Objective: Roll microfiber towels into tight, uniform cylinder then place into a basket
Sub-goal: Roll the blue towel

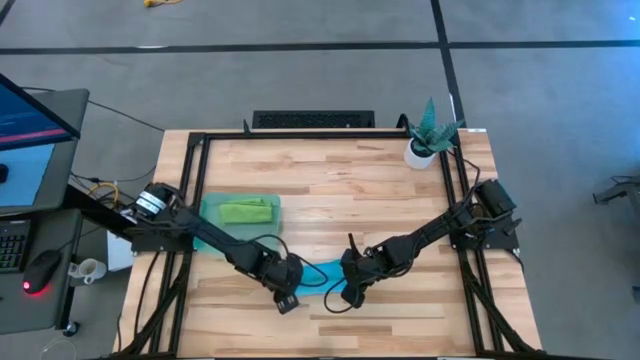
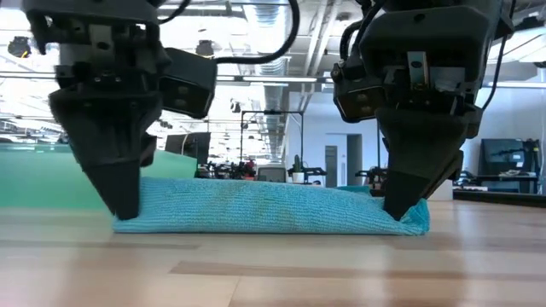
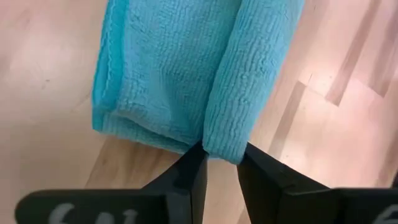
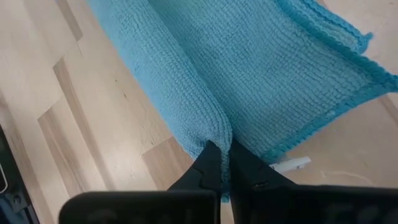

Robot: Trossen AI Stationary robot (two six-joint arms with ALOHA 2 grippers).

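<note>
— What is hidden in the high view?
— The ends of the blue towel are covered by the two arms, and part of the basket is crossed by the left arm.

— And in the wrist views?
— The towel is cut off by the picture edges, and the fingertips are buried in its rolled fold.

— In the low view?
— The arms are cropped at the top, and the basket is blurred.
</note>
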